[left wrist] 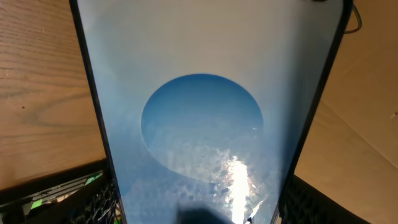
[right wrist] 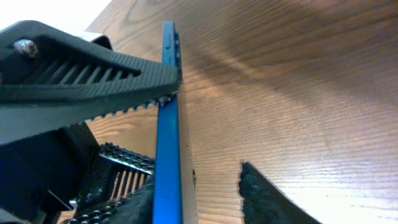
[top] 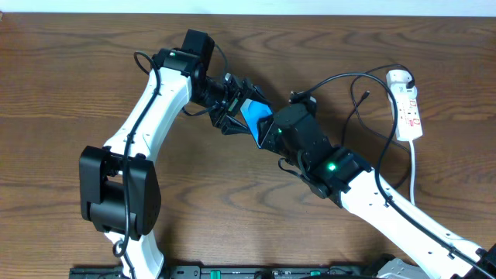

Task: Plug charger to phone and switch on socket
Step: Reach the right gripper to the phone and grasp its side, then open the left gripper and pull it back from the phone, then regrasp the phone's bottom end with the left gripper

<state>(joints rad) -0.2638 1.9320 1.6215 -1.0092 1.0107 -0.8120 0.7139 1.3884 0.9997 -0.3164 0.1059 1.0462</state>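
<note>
Readying the phone (top: 254, 116) for plugging, by the look of it. Left pincer (top: 236, 108) clenched on its edges and held it tilted above the tabletop (top: 70, 70), mid-scene. Right pincer (right wrist: 211, 124) was released, one finger touching the phone's edge, no plug held. Charger (top: 364, 96) tip lay loose at right, near the socket (top: 408, 108). Next: right fetches the tip and aligns it with the port. Both arms reached inward.

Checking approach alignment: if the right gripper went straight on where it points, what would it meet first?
Likely the phone, whose edge stands between the fingers of the right gripper, seemingly touching one; depth is unclear.
</note>
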